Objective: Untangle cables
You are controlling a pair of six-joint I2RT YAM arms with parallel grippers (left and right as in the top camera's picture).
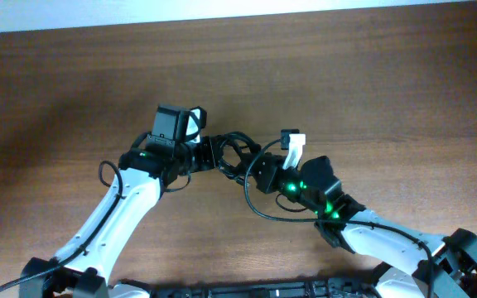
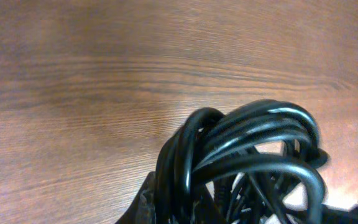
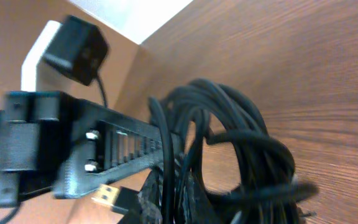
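Overhead view: the cables (image 1: 234, 151) sit as one tight black coil at the centre of the frame, held above the wooden table (image 1: 371, 74), between the two arms. The left gripper (image 1: 214, 155) meets the coil from the left and the right gripper (image 1: 252, 170) from the lower right. Both sets of jaws are closed, the left one on the cords, though from above the arms cover the fingertips. Left wrist view: the coil fills the lower right, glossy loops overlapping and cut off by the bottom edge. The fingers are only a dark shape at the bottom margin. Right wrist view: a ribbed finger (image 3: 129, 140) of the left gripper presses into the left side of the coil. A gold-tipped USB plug (image 3: 107, 196) shows at the lower left, blurred. The right gripper's own fingers are lost among the cords at the bottom edge. Individual cords cannot be traced or counted.
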